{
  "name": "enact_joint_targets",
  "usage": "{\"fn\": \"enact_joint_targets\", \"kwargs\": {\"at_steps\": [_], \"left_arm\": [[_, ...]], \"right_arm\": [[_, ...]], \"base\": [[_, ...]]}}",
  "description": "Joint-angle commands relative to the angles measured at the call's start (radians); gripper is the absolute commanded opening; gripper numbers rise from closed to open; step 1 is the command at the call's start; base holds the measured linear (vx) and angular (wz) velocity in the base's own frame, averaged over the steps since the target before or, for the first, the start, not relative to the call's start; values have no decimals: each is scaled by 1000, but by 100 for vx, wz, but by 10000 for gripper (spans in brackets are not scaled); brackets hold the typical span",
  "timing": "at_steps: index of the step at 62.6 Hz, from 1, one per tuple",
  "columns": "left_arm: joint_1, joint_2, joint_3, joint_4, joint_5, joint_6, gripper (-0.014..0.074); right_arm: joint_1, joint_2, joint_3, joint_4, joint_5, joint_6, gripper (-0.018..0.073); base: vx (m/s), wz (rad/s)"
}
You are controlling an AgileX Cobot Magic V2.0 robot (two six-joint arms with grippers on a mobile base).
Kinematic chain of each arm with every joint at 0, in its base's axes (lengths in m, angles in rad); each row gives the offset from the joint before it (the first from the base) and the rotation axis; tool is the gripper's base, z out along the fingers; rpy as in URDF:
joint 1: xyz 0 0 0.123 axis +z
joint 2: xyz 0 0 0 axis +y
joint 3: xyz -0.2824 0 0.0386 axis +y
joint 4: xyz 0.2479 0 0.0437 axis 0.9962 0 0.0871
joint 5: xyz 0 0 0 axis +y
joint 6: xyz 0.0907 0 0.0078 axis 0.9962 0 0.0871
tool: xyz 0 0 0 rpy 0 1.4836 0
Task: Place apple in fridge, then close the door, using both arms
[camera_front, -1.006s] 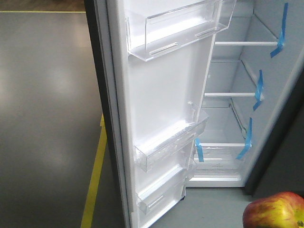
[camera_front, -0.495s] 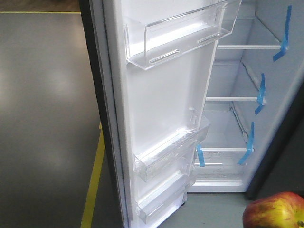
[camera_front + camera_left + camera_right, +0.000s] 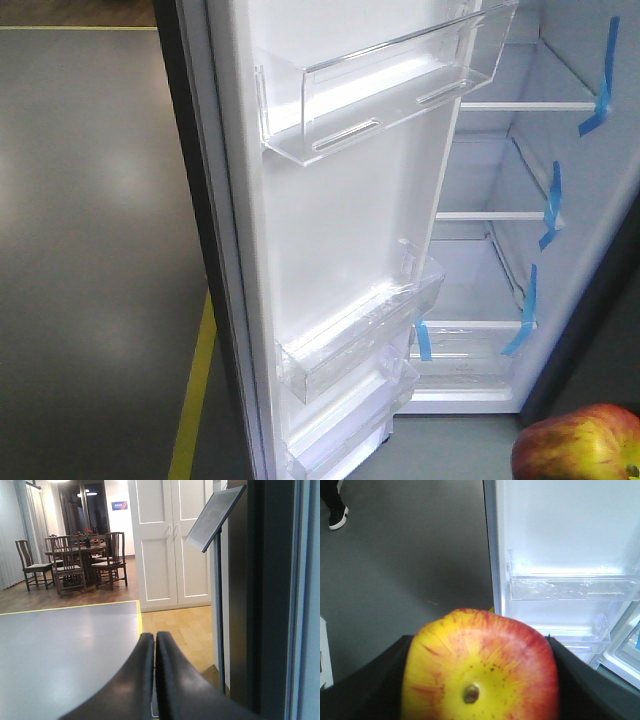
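left gripper (image 3: 154, 636) has smooth, curved, matte-black fingers (image 3: 131, 680).

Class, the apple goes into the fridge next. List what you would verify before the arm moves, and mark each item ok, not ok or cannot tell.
1. The apple is gripped by the right tool, with fingers on both sides: ok.
2. The door is swung open and the way into the fridge is exposed: ok.
3. The middle shelf has no items on it where visible: ok.
4. The left tool is shut and holding nothing: ok.
5. The left tool is touching the door, ready to close it: cannot tell.
6. The apple is inside the fridge: not ok, it is outside, in front of it.
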Motion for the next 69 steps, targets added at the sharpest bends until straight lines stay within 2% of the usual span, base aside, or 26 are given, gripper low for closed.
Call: {"fn": "enact_joint_targets", "kwargs": {"at_steps": [1, 69], "left_arm": [[-6, -14, 21, -6, -78, -8, -6], [-6, -14, 21, -6, -78, -8, -6]], "right_arm": [[2, 4, -28, 24, -67, -5, 411], [2, 4, -28, 24, -67, -5, 411]], "base": [[6, -3], [4, -3]]}}
